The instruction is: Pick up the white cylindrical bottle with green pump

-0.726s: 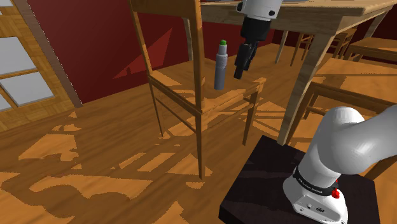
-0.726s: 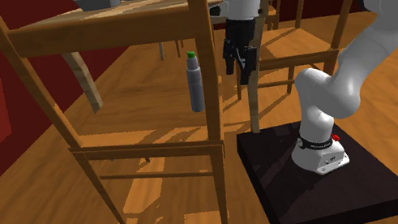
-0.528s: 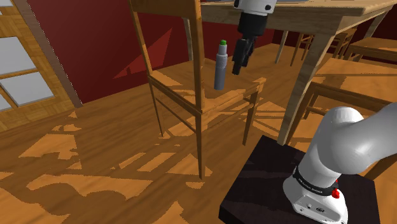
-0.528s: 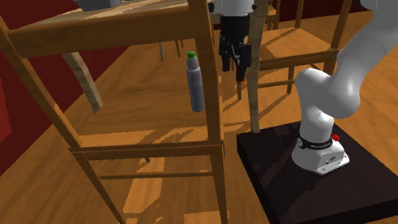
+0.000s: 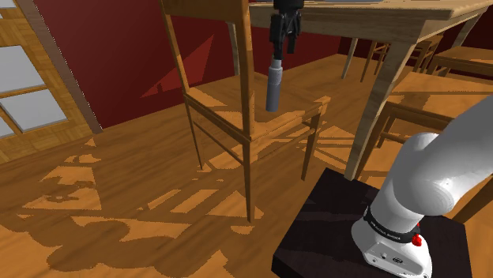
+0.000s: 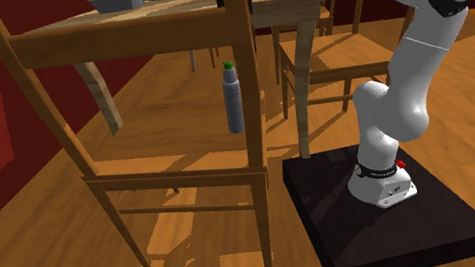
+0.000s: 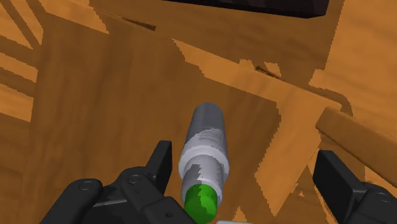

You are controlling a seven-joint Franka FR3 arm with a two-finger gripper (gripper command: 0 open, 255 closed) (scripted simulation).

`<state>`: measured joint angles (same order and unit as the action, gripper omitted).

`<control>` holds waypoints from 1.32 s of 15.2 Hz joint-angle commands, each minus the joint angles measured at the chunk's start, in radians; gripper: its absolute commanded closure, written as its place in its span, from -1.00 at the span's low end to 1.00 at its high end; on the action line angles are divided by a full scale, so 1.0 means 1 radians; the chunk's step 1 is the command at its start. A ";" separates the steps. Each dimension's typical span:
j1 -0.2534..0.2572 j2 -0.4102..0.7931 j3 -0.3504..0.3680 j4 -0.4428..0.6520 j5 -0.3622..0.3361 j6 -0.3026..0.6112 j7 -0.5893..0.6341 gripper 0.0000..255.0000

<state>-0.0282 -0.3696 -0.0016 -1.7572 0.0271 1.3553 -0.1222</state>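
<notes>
Right now I have the gripper (image 5: 283,47) hanging straight above the bottle (image 5: 273,88), which stands upright on the chair seat (image 5: 229,107), close to the back post (image 5: 246,71) on the shoulder view's left. Through the wrist camera the claw is released: its black fingers (image 7: 160,167) stand wide apart and touch nothing, with the grey-white bottle (image 7: 207,143) and its green pump (image 7: 201,200) between them but crowded against one finger and well away from the other. So my first job, as I judge it, is a small sideways correction until the bottle sits midway in the gripper (image 7: 246,159), and only then a straight descent. I want the pads alongside the cylindrical body below the narrow collar, not on the pump, which looks too slim to give a sure hold. A tall, narrow bottle like this will likely topple at any nudge, so I should come down slowly and close gently and evenly. The back post is near enough that I should watch the hand's clearance on that side. Compared with 0.7 s ago, the hand has risen and swung across: it was then tilted and off to the shoulder view's right of the bottle at about pump height, and it now points down from above. The bottle (image 6: 234,109) has not shifted on the seat.
</notes>
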 commanded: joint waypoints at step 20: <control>-0.013 0.154 -0.015 0.120 -0.027 -0.033 -0.012 1.00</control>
<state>-0.0415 -0.2165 -0.0163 -1.6360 0.0003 1.3227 -0.1342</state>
